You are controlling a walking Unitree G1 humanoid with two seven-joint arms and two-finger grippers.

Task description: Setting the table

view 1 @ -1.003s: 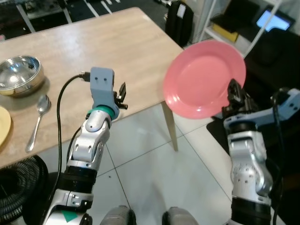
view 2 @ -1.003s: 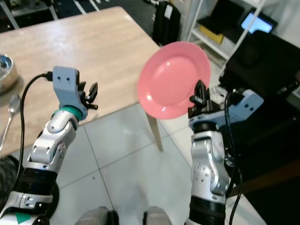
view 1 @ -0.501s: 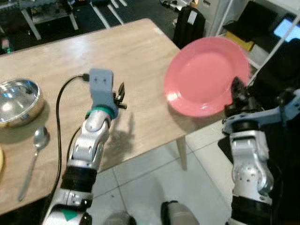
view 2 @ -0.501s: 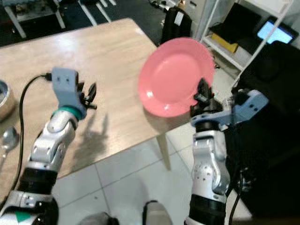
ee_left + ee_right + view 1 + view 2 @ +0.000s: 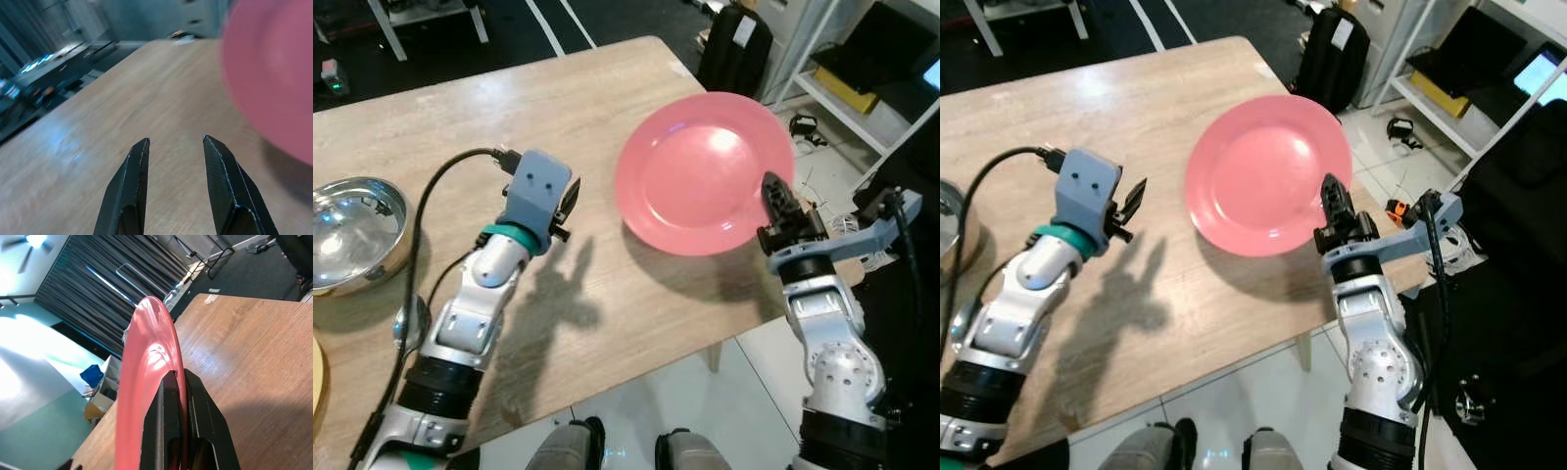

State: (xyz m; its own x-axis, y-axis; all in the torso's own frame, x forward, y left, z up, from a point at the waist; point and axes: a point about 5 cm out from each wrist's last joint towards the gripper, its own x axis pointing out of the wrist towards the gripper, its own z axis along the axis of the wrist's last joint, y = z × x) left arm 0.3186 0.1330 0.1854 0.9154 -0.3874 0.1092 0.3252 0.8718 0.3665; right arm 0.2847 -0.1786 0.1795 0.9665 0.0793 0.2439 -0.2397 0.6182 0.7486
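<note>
Overhead, pink plate (image 5: 703, 171) in right pincer (image 5: 777, 201), above table (image 5: 460, 108).

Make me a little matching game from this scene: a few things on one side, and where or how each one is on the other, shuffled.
Things:
1. pink plate
2. metal bowl
3. left end effector
4. black bag

States:
A. open, empty, above the wooden table
B. on the floor past the table's far corner
C. clamped at its rim by the right end effector
D. resting on the table at the robot's far left

Pairs: 1-C, 2-D, 3-A, 4-B

Silver jointed arms, blue wrist housings, teal collar, black cable, black-fingered left hand (image 5: 566, 208).
</note>
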